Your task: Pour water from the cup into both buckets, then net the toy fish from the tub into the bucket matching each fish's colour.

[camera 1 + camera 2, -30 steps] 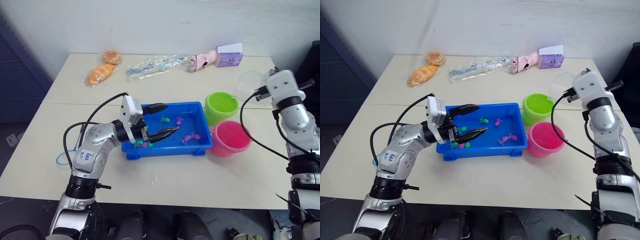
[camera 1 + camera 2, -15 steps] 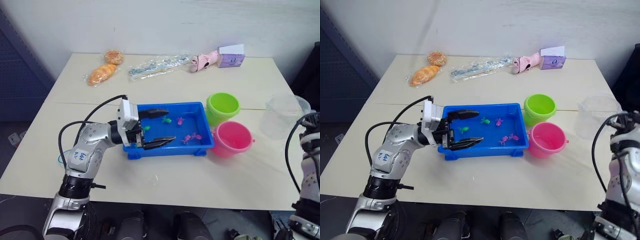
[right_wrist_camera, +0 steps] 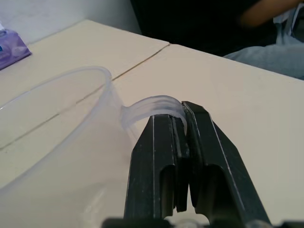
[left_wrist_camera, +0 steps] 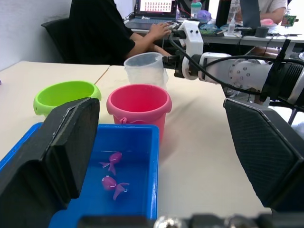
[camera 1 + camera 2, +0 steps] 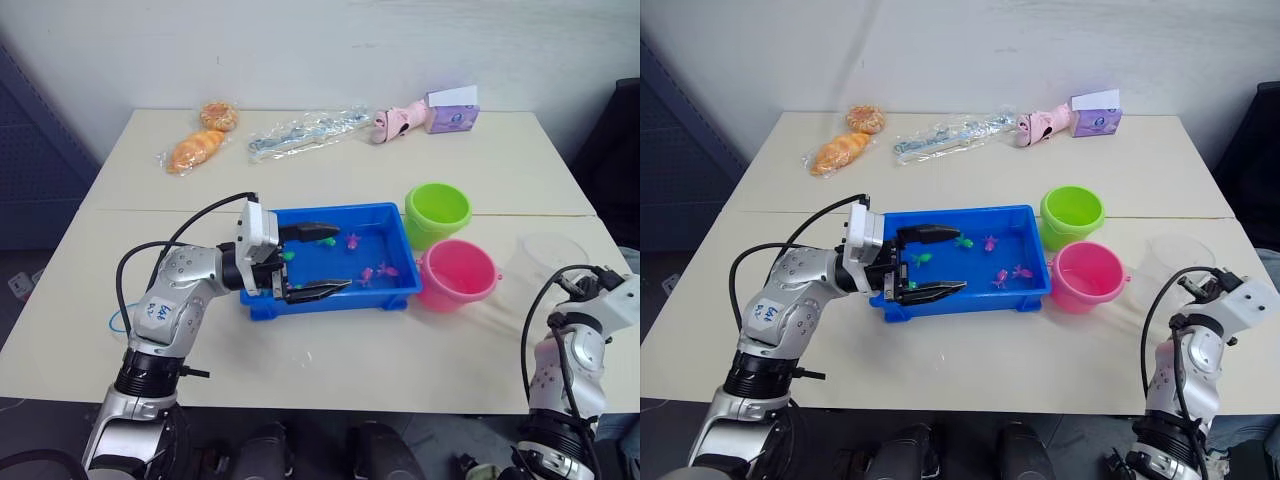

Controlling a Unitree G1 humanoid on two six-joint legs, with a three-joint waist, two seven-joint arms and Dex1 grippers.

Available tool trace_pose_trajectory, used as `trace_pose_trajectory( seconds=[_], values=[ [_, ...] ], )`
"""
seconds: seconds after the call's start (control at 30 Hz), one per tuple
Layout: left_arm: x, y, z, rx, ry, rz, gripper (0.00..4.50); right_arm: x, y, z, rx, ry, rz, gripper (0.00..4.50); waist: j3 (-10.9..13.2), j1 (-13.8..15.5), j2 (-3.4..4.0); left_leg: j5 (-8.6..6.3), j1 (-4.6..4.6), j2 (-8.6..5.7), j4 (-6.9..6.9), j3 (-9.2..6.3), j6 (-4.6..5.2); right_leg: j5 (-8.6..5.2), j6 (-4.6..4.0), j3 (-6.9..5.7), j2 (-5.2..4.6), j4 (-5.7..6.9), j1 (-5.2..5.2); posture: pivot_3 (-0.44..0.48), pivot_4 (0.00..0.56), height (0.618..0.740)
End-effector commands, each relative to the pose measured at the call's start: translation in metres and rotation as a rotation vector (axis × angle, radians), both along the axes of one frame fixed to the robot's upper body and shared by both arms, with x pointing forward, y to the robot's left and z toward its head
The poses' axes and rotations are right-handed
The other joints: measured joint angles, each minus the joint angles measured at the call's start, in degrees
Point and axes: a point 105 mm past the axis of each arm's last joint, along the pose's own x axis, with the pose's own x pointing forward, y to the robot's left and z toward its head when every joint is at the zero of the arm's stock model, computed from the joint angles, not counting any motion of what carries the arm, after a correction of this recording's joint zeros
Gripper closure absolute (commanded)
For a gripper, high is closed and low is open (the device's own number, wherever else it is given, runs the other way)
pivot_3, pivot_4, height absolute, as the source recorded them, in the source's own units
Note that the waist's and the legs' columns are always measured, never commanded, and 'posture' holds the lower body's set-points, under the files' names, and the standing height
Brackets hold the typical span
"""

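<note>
The right gripper (image 3: 183, 142) pinches the cup (image 5: 545, 262) handle, cup seemingly upright at the pink bucket's (image 5: 457, 274) three o'clock. The left gripper (image 5: 310, 260) gapes over the tub (image 5: 400, 291), nine o'clock end.

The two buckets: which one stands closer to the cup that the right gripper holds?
The pink bucket; the lime green bucket stands behind it, farther from the cup.

Silver arms, black cables, seemingly black-fingered tools (image 5: 308, 260).
</note>
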Motion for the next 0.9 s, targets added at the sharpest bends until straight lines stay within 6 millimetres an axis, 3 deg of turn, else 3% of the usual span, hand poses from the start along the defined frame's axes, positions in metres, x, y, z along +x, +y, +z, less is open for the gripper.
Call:
trace_pose_trajectory(
  seconds=[0.03, 0.17, 0.37, 0.53, 0.67, 0.8, 0.9],
  values=[
    [-0.007, -0.001, 0.011, -0.019, -0.04, -0.018, 0.0, 0.002, 0.004, -0.002, -0.006, -0.027, 0.015, 4.47, 0.0, 0.0, 0.0, 0.0, 0.02, 0.0, 0.0, -0.01, 0.0, 0.0, 0.0, 0.0, 0.0, 0.01, 0.02, 0.0, 0.15, 0.74],
    [-0.006, 0.0, 0.011, -0.015, -0.041, -0.018, 0.0, -0.006, 0.005, -0.007, -0.011, -0.014, 0.035, 3.04, 0.0, 0.1, 0.0, 0.0, 0.03, 0.0, -0.02, 0.0, 0.0, 0.0, 0.0, 0.01, 0.0, 0.02, 0.0, 0.0, 0.15, 0.74],
    [-0.006, 0.004, 0.008, 0.004, -0.039, -0.007, 0.0, -0.049, 0.013, -0.016, -0.006, 0.045, 0.003, 0.11, 0.0, 0.3, 0.01, -0.01, -0.03, 0.0, -0.1, -0.08, 0.0, 0.0, 0.0, -0.02, -0.02, -0.03, -0.02, 0.0, 0.15, 0.74],
    [-0.006, 0.015, 0.003, 0.019, -0.023, 0.032, 0.0, -0.086, 0.025, -0.008, -0.035, 0.082, 0.025, 0.04, 0.0, 0.0, 0.02, -0.05, 0.02, 0.0, -0.16, -0.05, -0.01, 0.0, 0.0, 0.01, -0.05, -0.04, -0.01, 0.0, 0.15, 0.74],
    [-0.009, 0.031, -0.007, 0.062, 0.007, 0.066, 0.0, -0.1, 0.051, -0.002, -0.008, 0.066, 0.201, 0.04, 0.0, 0.0, 0.02, -0.02, 0.11, 0.01, -0.44, -0.05, -0.09, -0.01, -0.02, 0.03, -0.03, -0.05, -0.07, 0.0, 0.15, 0.74],
    [-0.016, 0.081, -0.039, 0.232, 0.104, 0.142, 0.0, -0.109, 0.082, 0.026, -0.25, 0.112, 0.502, 0.04, 0.0, -0.3, 0.08, -0.04, 0.17, 0.02, -0.6, -0.02, -0.04, -0.03, -0.03, 0.08, -0.03, -0.08, -0.12, 0.0, 0.15, 0.74],
    [-0.009, 0.121, -0.038, 0.181, 0.123, 0.332, 0.0, -0.114, 0.117, 0.049, -0.455, 0.067, 0.789, 0.04, 0.0, 0.1, 0.02, -0.11, 0.2, 0.01, -0.75, -0.01, 0.1, -0.04, -0.06, 0.06, -0.05, -0.2, -0.12, 0.0, 0.15, 0.74]
  ],
)
